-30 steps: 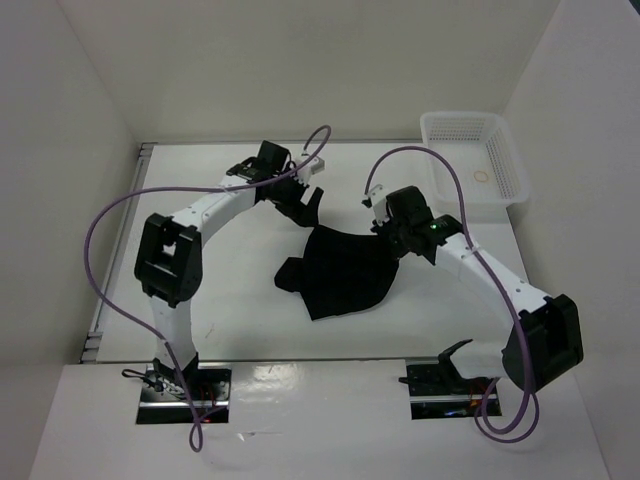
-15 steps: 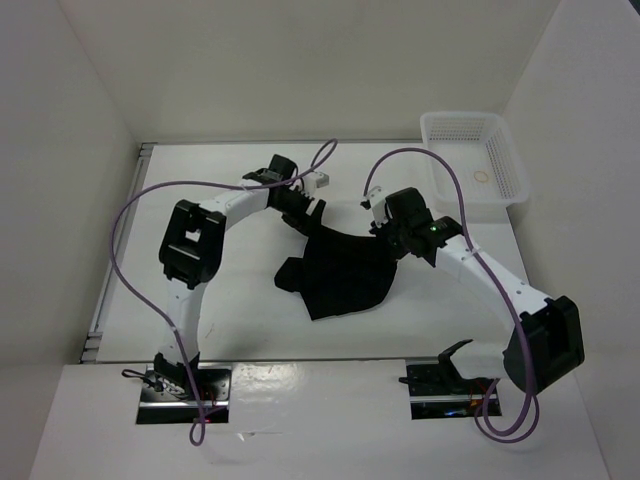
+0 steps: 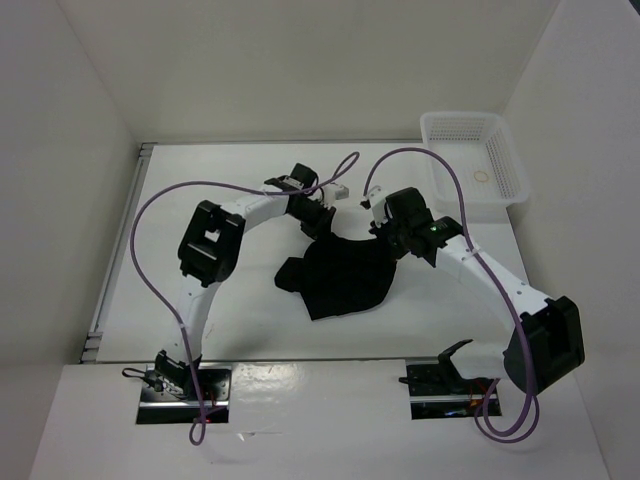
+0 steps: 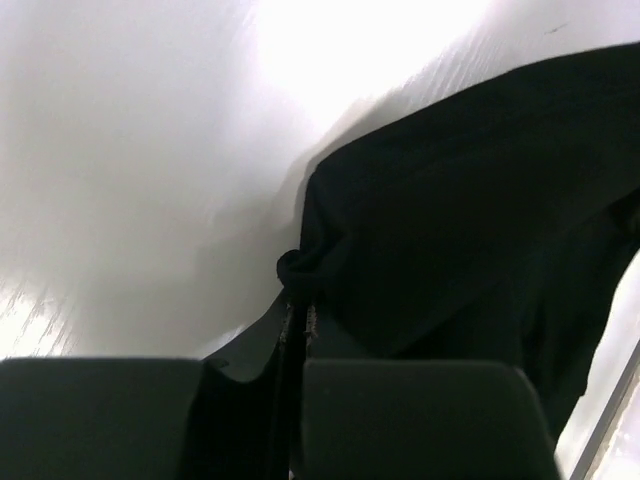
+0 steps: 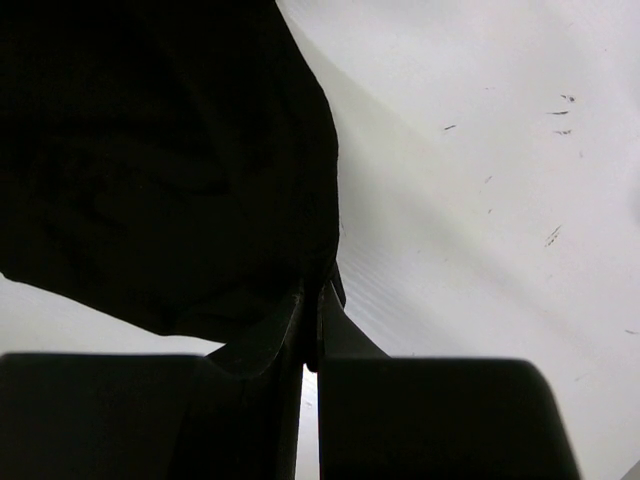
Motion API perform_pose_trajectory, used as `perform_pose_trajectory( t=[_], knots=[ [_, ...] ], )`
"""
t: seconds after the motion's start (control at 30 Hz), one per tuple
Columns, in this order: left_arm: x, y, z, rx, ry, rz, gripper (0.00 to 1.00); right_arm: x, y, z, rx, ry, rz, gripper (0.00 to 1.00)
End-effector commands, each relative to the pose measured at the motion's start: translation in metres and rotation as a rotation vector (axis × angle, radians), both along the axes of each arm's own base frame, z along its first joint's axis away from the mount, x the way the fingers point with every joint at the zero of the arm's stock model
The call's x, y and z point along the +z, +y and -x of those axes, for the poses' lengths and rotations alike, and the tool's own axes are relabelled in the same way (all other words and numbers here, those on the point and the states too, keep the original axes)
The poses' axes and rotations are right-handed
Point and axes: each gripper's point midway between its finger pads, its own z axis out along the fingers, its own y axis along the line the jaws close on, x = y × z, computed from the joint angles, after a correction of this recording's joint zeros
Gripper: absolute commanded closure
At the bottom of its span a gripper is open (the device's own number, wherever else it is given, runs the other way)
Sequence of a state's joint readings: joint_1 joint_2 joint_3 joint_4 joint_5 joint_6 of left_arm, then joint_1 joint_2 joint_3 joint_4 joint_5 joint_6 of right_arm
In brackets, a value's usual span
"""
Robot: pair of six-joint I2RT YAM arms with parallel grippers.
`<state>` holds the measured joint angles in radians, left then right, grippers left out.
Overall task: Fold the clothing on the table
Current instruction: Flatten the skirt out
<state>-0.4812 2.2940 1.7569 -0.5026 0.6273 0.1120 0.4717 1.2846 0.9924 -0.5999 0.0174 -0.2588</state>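
The black clothing (image 3: 340,275) lies crumpled in the middle of the white table (image 3: 200,200). My left gripper (image 3: 318,215) sits at its far left corner, shut on a pinch of the fabric. In the left wrist view the clothing (image 4: 470,200) bunches into a small knot right at the left gripper (image 4: 298,300). My right gripper (image 3: 392,238) is at the far right corner, shut on the cloth edge. In the right wrist view the clothing (image 5: 160,160) spreads up and left from the closed right gripper (image 5: 312,300).
A white mesh basket (image 3: 445,150) stands at the table's far right corner, with a small ring (image 3: 482,178) inside. A metal rail (image 3: 125,240) runs along the table's left edge. Purple cables (image 3: 150,260) arc over both arms.
The left arm has swung right to the clothing's far left corner, and its gripper has gone from open to shut on the fabric. The right arm has stayed put.
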Motion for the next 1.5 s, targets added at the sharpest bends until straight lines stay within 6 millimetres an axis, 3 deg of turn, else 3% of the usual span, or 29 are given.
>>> perform_pose_trajectory(
  t=[0.0, 0.07, 0.1, 0.13, 0.17, 0.2, 0.27, 0.3, 0.33, 0.37, 0.4, 0.47, 0.5, 0.57, 0.6, 0.63, 0.73, 0.8, 1.0, 1.13, 1.2, 1.27, 1.3, 1.33, 1.4, 1.43, 1.47],
  knots=[
    [-0.001, 0.004, -0.001, -0.009, -0.004, -0.017, 1.00, 0.013, 0.007, -0.004, 0.007, -0.054, -0.039, 0.94],
    [0.031, 0.007, -0.013, 0.026, -0.054, 0.001, 1.00, 0.014, 0.005, -0.004, 0.001, -0.057, -0.032, 0.94],
    [0.041, 0.009, -0.017, 0.039, -0.088, -0.007, 1.00, 0.026, 0.007, -0.008, 0.001, -0.086, -0.048, 0.94],
    [0.075, 0.015, -0.025, 0.072, -0.148, 0.010, 1.00, 0.031, 0.004, -0.008, -0.008, -0.100, -0.043, 0.94],
    [0.094, 0.021, -0.030, 0.101, -0.182, 0.014, 1.00, 0.042, 0.006, -0.011, -0.008, -0.114, -0.051, 0.94],
    [0.133, 0.035, -0.039, 0.151, -0.277, 0.013, 1.00, 0.052, 0.002, -0.014, -0.019, -0.145, -0.038, 0.94],
    [0.173, 0.048, -0.042, 0.212, -0.357, 0.022, 1.00, 0.083, 0.000, -0.021, -0.041, -0.218, -0.054, 0.97],
    [0.194, 0.064, -0.048, 0.258, -0.406, 0.018, 1.00, 0.093, -0.002, -0.024, -0.054, -0.243, -0.054, 0.99],
    [0.233, 0.075, -0.044, 0.307, -0.491, 0.027, 1.00, 0.107, -0.006, -0.027, -0.067, -0.284, -0.050, 0.99],
    [0.251, 0.085, -0.043, 0.339, -0.534, 0.027, 1.00, 0.129, -0.005, -0.029, -0.069, -0.332, -0.077, 0.99],
    [0.285, 0.093, -0.034, 0.372, -0.599, 0.050, 1.00, 0.138, -0.006, -0.031, -0.079, -0.352, -0.079, 1.00],
    [0.309, 0.108, -0.027, 0.427, -0.665, 0.036, 1.00, 0.159, -0.002, -0.031, -0.073, -0.397, -0.106, 1.00],
    [0.336, 0.116, -0.015, 0.446, -0.720, 0.061, 1.00, 0.165, -0.002, -0.033, -0.067, -0.416, -0.108, 1.00],
    [0.348, 0.121, -0.001, 0.456, -0.737, 0.083, 1.00, 0.177, -0.002, -0.033, -0.062, -0.448, -0.117, 1.00],
    [0.371, 0.126, 0.013, 0.463, -0.782, 0.114, 1.00, 0.182, 0.001, -0.033, -0.049, -0.455, -0.132, 1.00],
    [0.375, 0.126, 0.022, 0.456, -0.791, 0.124, 1.00, 0.186, 0.003, -0.032, -0.041, -0.460, -0.143, 1.00],
    [0.394, 0.132, 0.061, 0.378, -0.863, 0.172, 1.00, 0.199, 0.014, -0.018, 0.035, -0.455, -0.186, 1.00],
    [0.407, 0.139, 0.091, 0.318, -0.924, 0.191, 1.00, 0.218, 0.025, 0.004, 0.130, -0.470, -0.249, 1.00],
    [0.386, 0.153, 0.162, 0.149, -0.899, 0.174, 1.00, 0.243, 0.042, 0.074, 0.408, -0.442, -0.381, 1.00],
    [0.354, 0.157, 0.193, 0.074, -0.818, 0.172, 1.00, 0.237, 0.048, 0.097, 0.501, -0.375, -0.414, 1.00],
    [0.337, 0.155, 0.197, 0.047, -0.776, 0.168, 1.00, 0.231, 0.051, 0.094, 0.511, -0.350, -0.405, 1.00],
    [0.323, 0.154, 0.191, 0.051, -0.746, 0.149, 1.00, 0.219, 0.056, 0.078, 0.492, -0.338, -0.388, 1.00],
    [0.316, 0.153, 0.180, 0.076, -0.741, 0.133, 1.00, 0.202, 0.055, 0.067, 0.460, -0.315, -0.358, 1.00],
    [0.292, 0.148, 0.172, 0.074, -0.680, 0.110, 1.00, 0.188, 0.057, 0.055, 0.443, -0.293, -0.339, 1.00],
    [0.274, 0.145, 0.151, 0.102, -0.675, 0.085, 1.00, 0.160, 0.062, 0.033, 0.408, -0.282, -0.307, 1.00],
    [0.243, 0.147, 0.138, 0.130, -0.616, 0.033, 1.00, 0.140, 0.062, 0.018, 0.363, -0.253, -0.277, 1.00],
    [0.229, 0.147, 0.128, 0.144, -0.608, 0.008, 1.00, 0.134, 0.065, 0.003, 0.347, -0.277, -0.269, 1.00]
  ],
)
